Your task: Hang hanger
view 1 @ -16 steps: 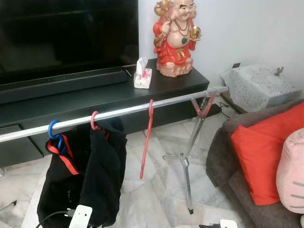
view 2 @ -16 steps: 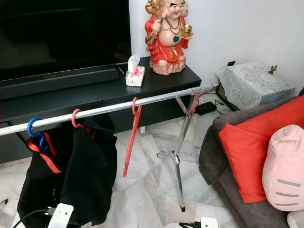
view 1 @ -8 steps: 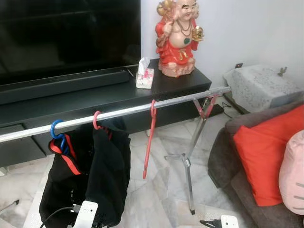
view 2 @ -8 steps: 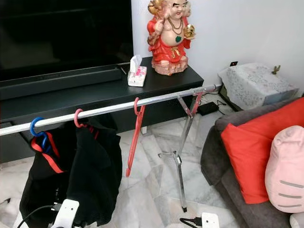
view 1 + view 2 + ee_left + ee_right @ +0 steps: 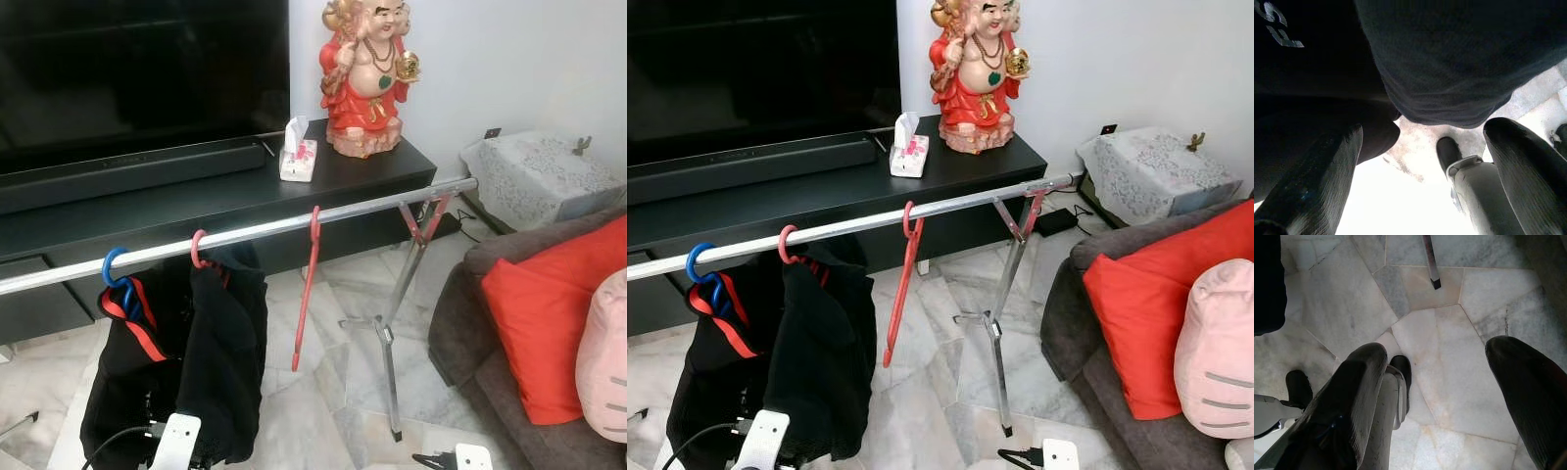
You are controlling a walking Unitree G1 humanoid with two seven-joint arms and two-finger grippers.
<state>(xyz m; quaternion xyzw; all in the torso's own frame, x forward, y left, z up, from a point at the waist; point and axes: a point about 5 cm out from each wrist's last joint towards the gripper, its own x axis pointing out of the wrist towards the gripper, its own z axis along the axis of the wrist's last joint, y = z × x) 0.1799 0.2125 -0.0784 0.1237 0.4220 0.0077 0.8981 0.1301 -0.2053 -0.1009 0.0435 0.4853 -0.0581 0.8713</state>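
Pincers (image 5: 1422, 161) (image 5: 1435, 396) low, spread, empty, floorward.

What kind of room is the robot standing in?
Most likely a home living room: a big TV on a low black cabinet, a sofa with red cushions, and a clothes rail with hangers set up on the marble floor.

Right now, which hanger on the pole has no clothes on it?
The red hanger hanging alone near the middle of the metal rail. The blue hanger and pink hanger to its left both carry black clothes.
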